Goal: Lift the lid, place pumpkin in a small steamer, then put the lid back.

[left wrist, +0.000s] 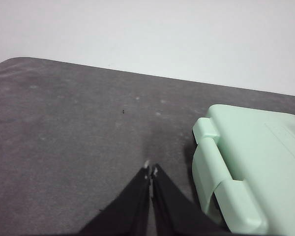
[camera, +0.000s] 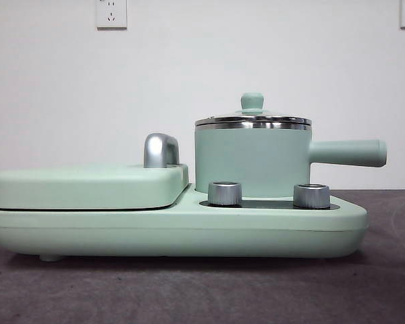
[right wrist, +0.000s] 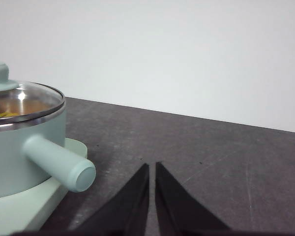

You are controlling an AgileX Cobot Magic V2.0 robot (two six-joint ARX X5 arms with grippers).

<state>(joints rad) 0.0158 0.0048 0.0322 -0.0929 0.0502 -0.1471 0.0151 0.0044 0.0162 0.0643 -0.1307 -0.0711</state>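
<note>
The small steamer (camera: 251, 160) stands on the right half of a mint-green cooker base (camera: 175, 233), its long straight handle (camera: 347, 153) reaching out past the base's right end over bare table. The lid (camera: 252, 120) sits closed on the pot's steel rim, glass dome under a small mint-green knob (camera: 252, 101). Through the glass, in the right wrist view, a bit of yellow-orange and green shows inside: the pumpkin (right wrist: 5, 113), mostly hidden.

Open room lies all round: dark grey, felt-like table (camera: 364, 290) in front and to both sides, with a plain white wall behind.

On the base's left half lies the broad, flat griddle cover (camera: 88, 185), smooth and rounded at its corners, with a curved steel handle (camera: 160, 150) rising at its right end. Two steel dials (camera: 225, 193) stand before the pot.

The left gripper (left wrist: 151, 170) hovers over bare table just beside the cover's hinged edge, jaws pressed together and empty. The right gripper (right wrist: 152, 167) hangs near the handle's end, jaws likewise together.
</note>
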